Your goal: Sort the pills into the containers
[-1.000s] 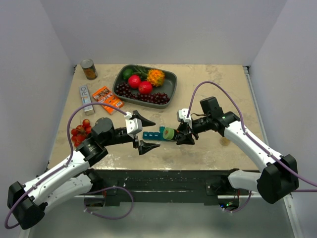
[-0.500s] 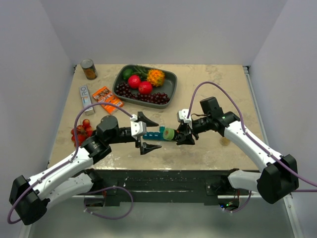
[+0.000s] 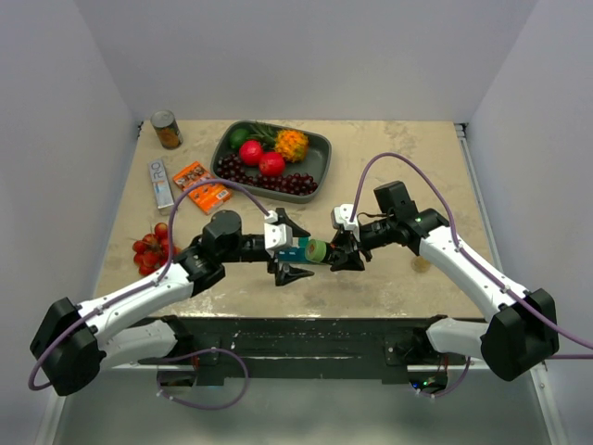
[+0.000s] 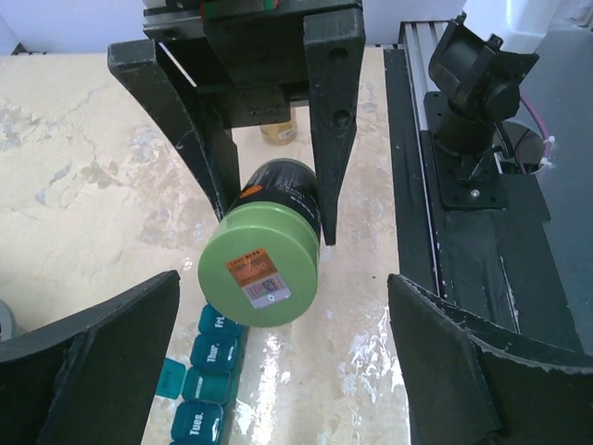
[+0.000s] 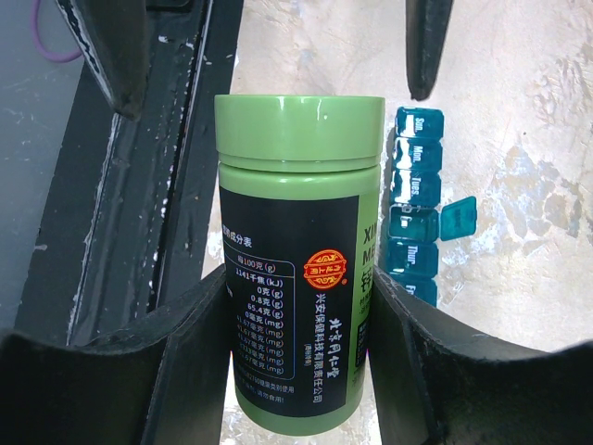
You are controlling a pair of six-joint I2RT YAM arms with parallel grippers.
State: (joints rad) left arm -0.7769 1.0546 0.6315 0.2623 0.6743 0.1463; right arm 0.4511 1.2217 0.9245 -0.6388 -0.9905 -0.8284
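A green pill bottle [image 3: 318,248] with a black label lies sideways in the air, and my right gripper [image 3: 345,250] is shut on its body [image 5: 296,260]. Its green cap [image 4: 261,267] points at my left gripper [image 3: 295,247], which stands open with one finger on each side of the cap, not touching it. The containers, a teal strip [image 4: 208,371] of day-marked compartments, lie on the table under the bottle. One compartment has its lid [image 5: 458,219] flipped open. No pills are in view.
A dark grey tray [image 3: 320,148] of fruit sits at the back. A can [image 3: 167,130], a white box [image 3: 162,184], an orange packet [image 3: 201,185] and cherry tomatoes [image 3: 151,246] lie on the left. The table's dark front rail [image 4: 463,185] runs close by.
My left arm has moved right towards the bottle, bringing its open jaws around the cap. The right arm and the bottle have stayed still.
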